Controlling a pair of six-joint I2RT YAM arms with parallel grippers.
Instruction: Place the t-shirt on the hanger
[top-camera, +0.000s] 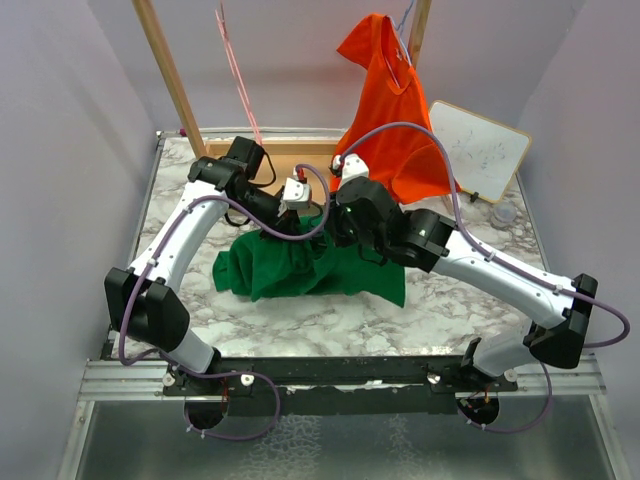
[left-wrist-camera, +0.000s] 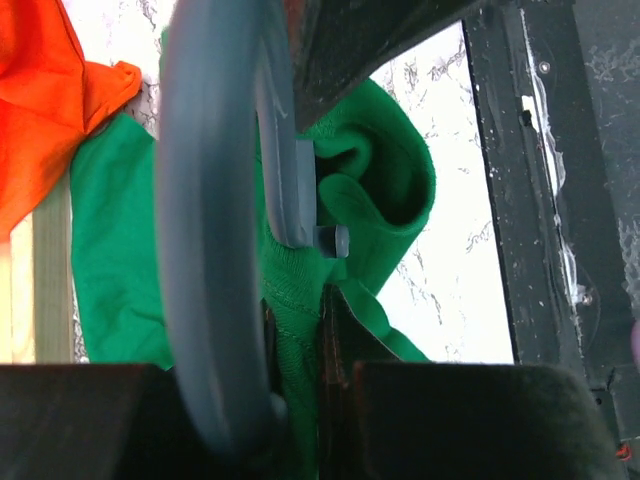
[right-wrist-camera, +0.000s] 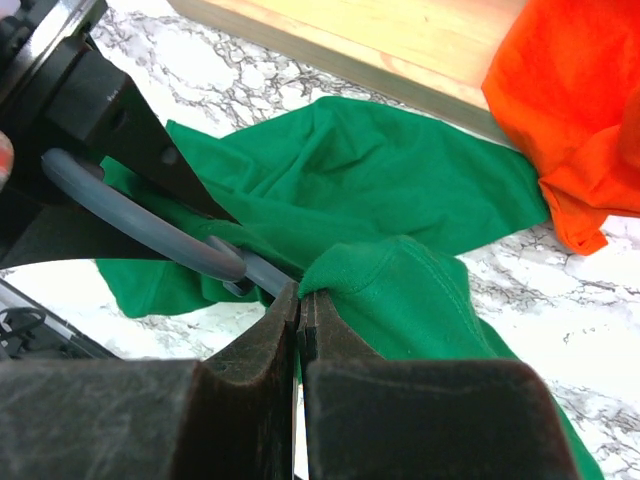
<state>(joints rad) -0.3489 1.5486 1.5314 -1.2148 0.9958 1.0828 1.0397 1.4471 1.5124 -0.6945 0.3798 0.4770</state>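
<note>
The t-shirt (top-camera: 300, 270) lay crumpled on the marble table (top-camera: 480, 300), just below the middle of the overhead view, a green heap spreading from centre-left out to a flat corner at centre-right. On my right wrist feed the t-shirt (right-wrist-camera: 380, 180) filled the middle of the frame, one fold rising to the fingertips at bottom centre. On the left wrist feed the t-shirt (left-wrist-camera: 120, 250) ran behind the hanger, bunched into a rounded pocket at centre-right.

The hanger (left-wrist-camera: 200, 250) was a thick blue-grey curve sweeping top to bottom through the left-centre of that feed. The hanger (right-wrist-camera: 130, 225) also showed at the left of the right wrist feed, its bar running into the green cloth.

My left gripper (left-wrist-camera: 270, 330) was clamped around the green cloth, one finger on each side of it. In the overhead view the left gripper (top-camera: 288, 220) sat at the upper edge of the green heap. My right gripper (right-wrist-camera: 298, 300) had its jaws pressed together, nipping a fold of green fabric at the tips. Overhead, the right gripper (top-camera: 345, 228) was just beside the left one.

An orange-red t-shirt (top-camera: 395, 120) hung at top centre-right, its lower edge reaching the table. A whiteboard (top-camera: 478, 148) leaned to its right.
</note>
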